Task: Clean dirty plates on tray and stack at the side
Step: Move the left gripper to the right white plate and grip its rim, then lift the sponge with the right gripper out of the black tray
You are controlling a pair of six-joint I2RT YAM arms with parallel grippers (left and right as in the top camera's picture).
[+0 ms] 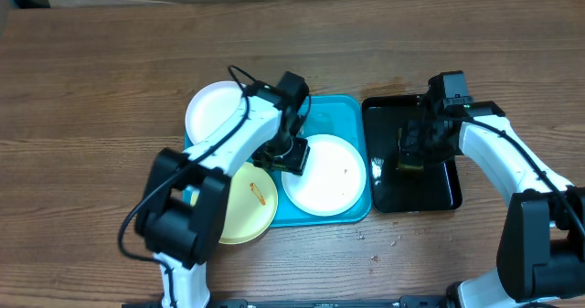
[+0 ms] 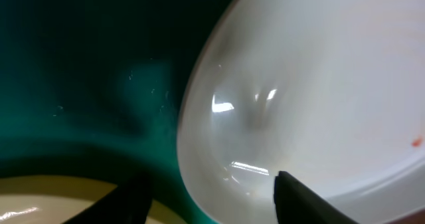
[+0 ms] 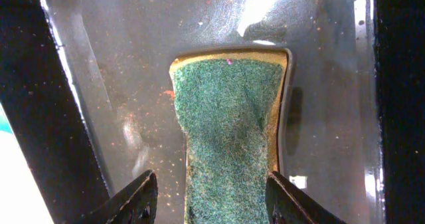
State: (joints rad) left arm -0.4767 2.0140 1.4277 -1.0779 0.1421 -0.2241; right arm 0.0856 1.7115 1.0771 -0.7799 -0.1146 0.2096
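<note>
Green sponge (image 3: 229,137) on the black tray (image 3: 119,84) is between the right hand's open fingers; the left hand (image 2: 209,184), spread, straddles the rim of a white plate (image 2: 319,71) on the turquoise tray (image 2: 80,64).

Your left arm (image 1: 228,139) and right arm (image 1: 498,148) wore white shells over black joints, a thin black cable (image 1: 236,73) looped off the left, and the right tool (image 3: 211,177) showed dark tapered fingers (image 3: 133,201).
</note>
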